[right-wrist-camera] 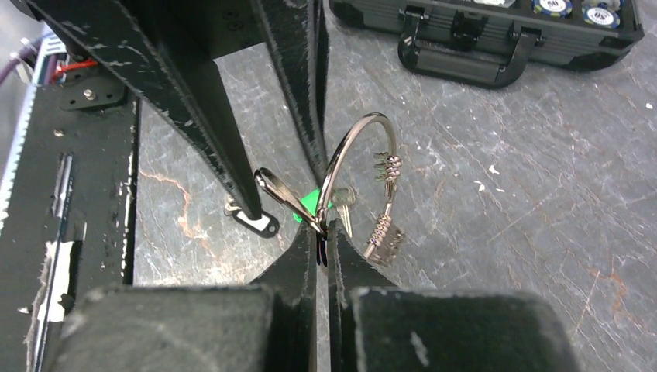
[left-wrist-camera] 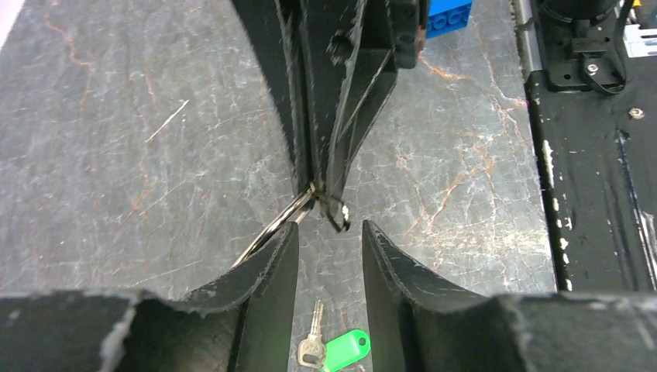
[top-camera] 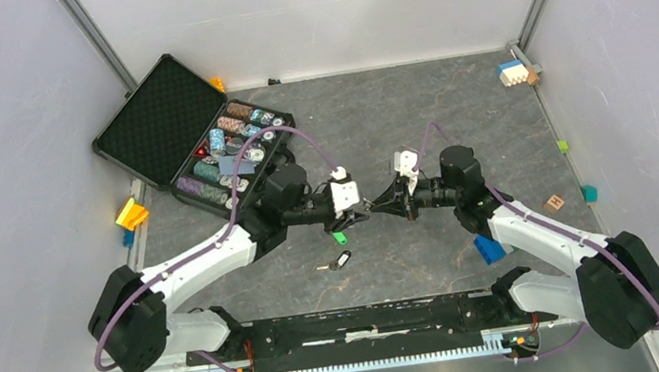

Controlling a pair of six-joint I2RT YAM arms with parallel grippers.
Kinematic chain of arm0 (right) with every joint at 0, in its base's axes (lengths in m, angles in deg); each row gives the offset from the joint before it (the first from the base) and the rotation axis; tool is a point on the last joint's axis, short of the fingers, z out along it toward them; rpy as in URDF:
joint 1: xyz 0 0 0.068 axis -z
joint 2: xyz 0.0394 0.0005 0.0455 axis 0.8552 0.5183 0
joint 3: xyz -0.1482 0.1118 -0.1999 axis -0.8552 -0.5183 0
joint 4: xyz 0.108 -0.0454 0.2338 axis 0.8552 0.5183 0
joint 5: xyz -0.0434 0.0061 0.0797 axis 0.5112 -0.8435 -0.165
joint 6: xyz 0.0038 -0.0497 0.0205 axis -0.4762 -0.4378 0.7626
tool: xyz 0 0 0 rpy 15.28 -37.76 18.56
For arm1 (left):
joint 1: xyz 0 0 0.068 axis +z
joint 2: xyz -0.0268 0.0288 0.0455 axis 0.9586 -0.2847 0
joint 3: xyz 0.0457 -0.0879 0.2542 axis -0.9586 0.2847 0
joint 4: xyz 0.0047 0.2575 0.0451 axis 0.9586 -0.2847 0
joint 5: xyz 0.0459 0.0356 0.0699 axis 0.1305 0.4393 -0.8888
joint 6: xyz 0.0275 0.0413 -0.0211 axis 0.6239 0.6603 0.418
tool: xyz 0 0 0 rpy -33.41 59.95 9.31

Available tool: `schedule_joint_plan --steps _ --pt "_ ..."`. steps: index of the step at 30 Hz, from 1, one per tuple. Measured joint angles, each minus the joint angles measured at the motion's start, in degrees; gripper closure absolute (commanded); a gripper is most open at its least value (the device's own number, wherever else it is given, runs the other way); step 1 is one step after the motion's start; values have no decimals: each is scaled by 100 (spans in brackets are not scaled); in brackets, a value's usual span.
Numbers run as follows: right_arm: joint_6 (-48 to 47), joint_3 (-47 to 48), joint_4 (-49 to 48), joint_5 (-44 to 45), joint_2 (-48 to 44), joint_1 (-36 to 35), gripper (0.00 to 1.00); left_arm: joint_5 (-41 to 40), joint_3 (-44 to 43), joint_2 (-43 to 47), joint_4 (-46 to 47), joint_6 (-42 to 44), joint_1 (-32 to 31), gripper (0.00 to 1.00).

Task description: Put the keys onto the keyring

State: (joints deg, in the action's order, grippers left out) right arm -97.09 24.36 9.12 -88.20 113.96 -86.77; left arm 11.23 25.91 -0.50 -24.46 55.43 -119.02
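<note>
A: Where is the keyring [right-wrist-camera: 385, 166]?

B: Off the tabletop [top-camera: 491, 126], near the middle of the scene. The right claw [right-wrist-camera: 325, 232] has its fingers pressed together on the wire at the ring's lower edge, and the ring stands upright above them.

A: And the left claw [left-wrist-camera: 329, 229]?

B: It faces the right one, tip to tip. Its fingers stand partly apart with nothing between them. The ring's wire runs just beside one finger; I cannot tell if they touch.

A: The keys?

B: Both lie on the tabletop. The green-headed key [top-camera: 340, 236] is just below the meeting claws. The black-headed key [top-camera: 341, 260] is nearer the arm bases.

A: Anything else?

B: An open black case [top-camera: 158, 117] of chips at the far left, and a blue block [top-camera: 489, 249] by the right arm
</note>
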Motion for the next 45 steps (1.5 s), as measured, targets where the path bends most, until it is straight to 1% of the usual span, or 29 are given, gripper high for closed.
schedule_joint_plan --steps 6,10,15,25,34,36,40,41,42,45 --pt "413 0 -337 -162 35 0 100 -144 525 304 691 -22 175 56" --pt "697 -4 -535 -197 109 0 100 -144 907 374 1423 -98 212 57" --pt "1093 -24 -756 -238 254 9 100 -37 1303 387 2221 -203 210 60" --pt "1526 -85 -1130 -356 455 87 100 118 1427 439 2833 -341 210 68" --pt "1646 -109 -1222 -428 520 114 100 223 1427 437 2946 -407 210 80" --pt "1668 -109 -1241 -448 520 118 100 225 1427 437 2944 -407 210 85" --pt "1709 -109 -1261 -487 520 153 100 238 1427 437 2940 -402 210 98" --pt "1727 -109 -1261 -494 520 160 100 236 1425 439 2931 -400 210 98" --pt "1729 -111 -1261 -498 520 164 97 236 1421 442 2903 -396 210 98" --pt "1703 -129 -1231 -518 520 168 83 227 1305 468 2597 -389 210 98"
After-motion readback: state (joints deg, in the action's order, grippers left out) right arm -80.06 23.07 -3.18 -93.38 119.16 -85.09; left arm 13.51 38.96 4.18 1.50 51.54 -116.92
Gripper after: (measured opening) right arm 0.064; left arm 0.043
